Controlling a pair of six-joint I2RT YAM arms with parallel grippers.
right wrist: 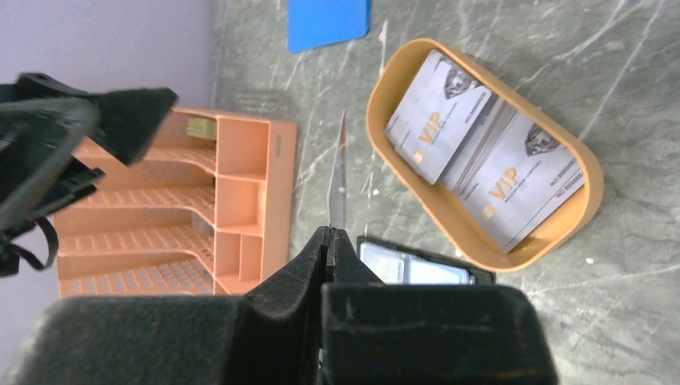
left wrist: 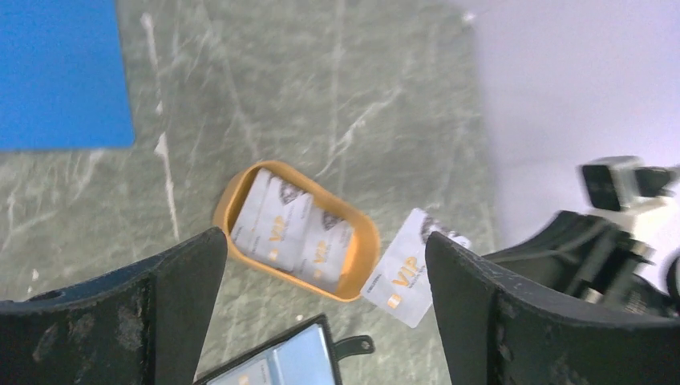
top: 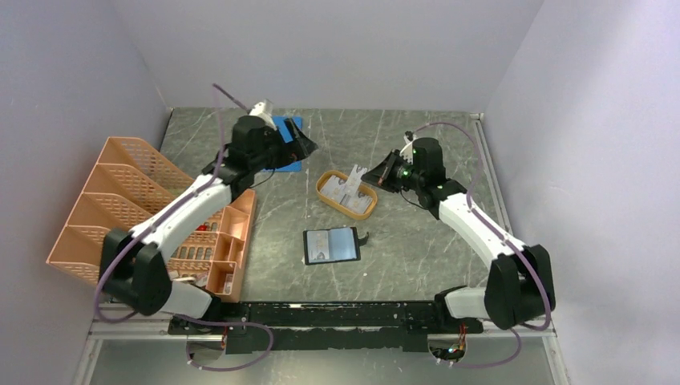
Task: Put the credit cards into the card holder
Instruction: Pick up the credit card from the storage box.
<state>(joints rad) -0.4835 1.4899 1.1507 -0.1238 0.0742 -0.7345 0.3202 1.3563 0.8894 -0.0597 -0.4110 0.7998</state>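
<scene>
Several pale credit cards [left wrist: 293, 233] marked VIP lie in an orange oval tray [top: 332, 195]. One more credit card [left wrist: 405, 273] hangs just beside the tray, pinched in my right gripper [right wrist: 329, 233], which is shut on it; in the right wrist view that card [right wrist: 337, 180] shows edge-on. The card holder [top: 331, 245], a black wallet, lies open on the table nearer the arms, its snap tab to the right and bluish pockets facing up. My left gripper [left wrist: 325, 241] hovers open above the table left of the tray with nothing between its fingers.
An orange mesh file rack [top: 120, 204] with an orange desk organiser [top: 228, 249] stands along the left side. A blue flat sheet [top: 287, 136] lies at the back under the left arm. Grey walls close in the table on three sides.
</scene>
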